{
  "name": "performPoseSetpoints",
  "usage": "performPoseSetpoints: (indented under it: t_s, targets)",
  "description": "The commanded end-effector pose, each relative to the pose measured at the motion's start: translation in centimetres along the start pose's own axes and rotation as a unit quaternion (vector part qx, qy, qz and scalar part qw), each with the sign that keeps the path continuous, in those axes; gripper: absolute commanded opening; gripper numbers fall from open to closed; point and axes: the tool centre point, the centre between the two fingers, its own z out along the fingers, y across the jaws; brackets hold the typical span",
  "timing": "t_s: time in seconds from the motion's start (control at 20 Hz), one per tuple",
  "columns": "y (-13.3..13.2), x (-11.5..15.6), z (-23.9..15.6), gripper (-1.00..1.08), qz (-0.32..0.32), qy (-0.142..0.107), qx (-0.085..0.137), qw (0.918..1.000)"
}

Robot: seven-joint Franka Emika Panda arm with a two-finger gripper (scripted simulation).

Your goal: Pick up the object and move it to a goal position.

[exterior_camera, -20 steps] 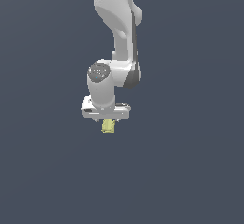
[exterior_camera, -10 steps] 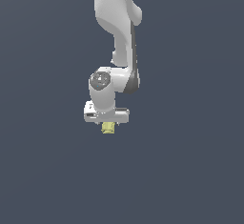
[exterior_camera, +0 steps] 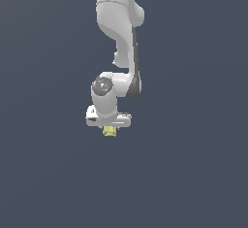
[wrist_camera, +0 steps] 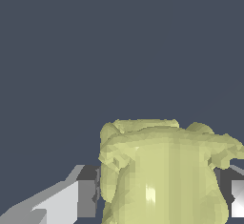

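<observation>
claw (exterior_camera: 110, 131) clamped on the object (exterior_camera: 110, 132), fingers (wrist_camera: 86, 197) tight on both flanks | object sits directly beneath the claw body, pale lump (wrist_camera: 164, 170) filling the wrist view | change: arm has sunk slightly since a second ago, object staying put | I judge the grasp sound, carry not yet under way; no goal marker visible.

Exterior view stands well back, facing the arm (exterior_camera: 118, 33) head-on; wrist view peers past the end effector (wrist_camera: 159, 197), tight on the lump (wrist_camera: 162, 170) both share.
</observation>
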Motion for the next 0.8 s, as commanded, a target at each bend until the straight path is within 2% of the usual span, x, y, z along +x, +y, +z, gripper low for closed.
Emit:
performPoseSetpoints:
  t_s: [0.0, 0.45, 0.75]
  targets:
    - [0.0, 0.0, 0.1, -1.00, 0.000, 0.000, 0.000, 1.0000]
    - [0.3, 0.1, -0.3, -1.00, 0.000, 0.000, 0.000, 1.0000]
    - [2.3, 0.4, -2.6, -1.00, 0.000, 0.000, 0.000, 1.0000]
